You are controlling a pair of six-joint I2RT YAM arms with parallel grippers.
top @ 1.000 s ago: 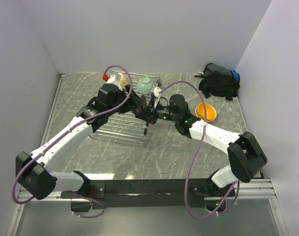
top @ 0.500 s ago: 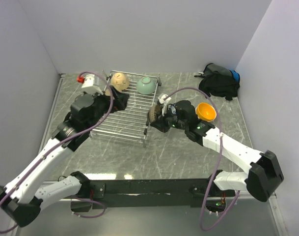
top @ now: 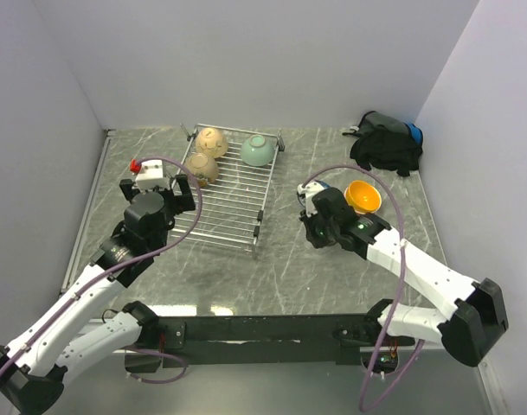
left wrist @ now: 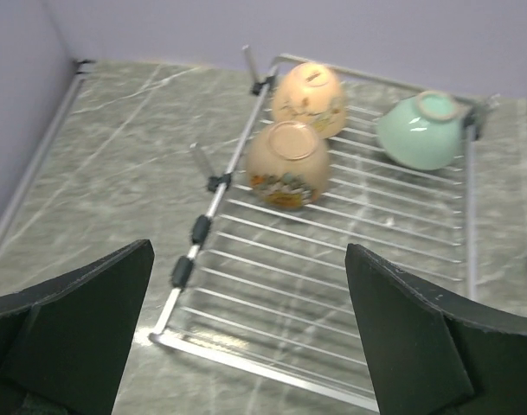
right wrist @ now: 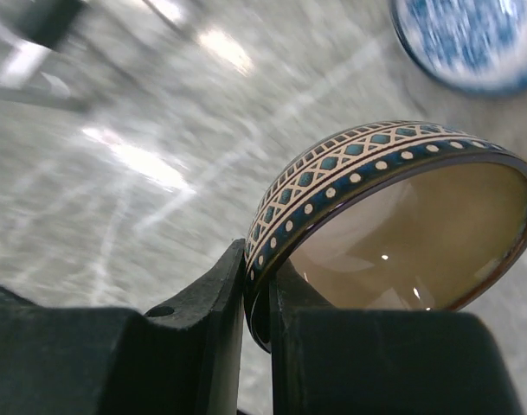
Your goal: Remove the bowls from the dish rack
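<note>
Three round ceramic bowls sat on the silver wire dish rack: tan bowl, flowered peach bowl, pale-green bowl | left pincer spread, empty, near rack | right pincer pinching blue-banded brown bowl by rim over grey marble surface | likely rigid, slick, chippable; take rims.

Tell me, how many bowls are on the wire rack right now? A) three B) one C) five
A: a tan corner bowl, a second tan bowl beside it and a pale green bowl rest on the dish rack.
</note>
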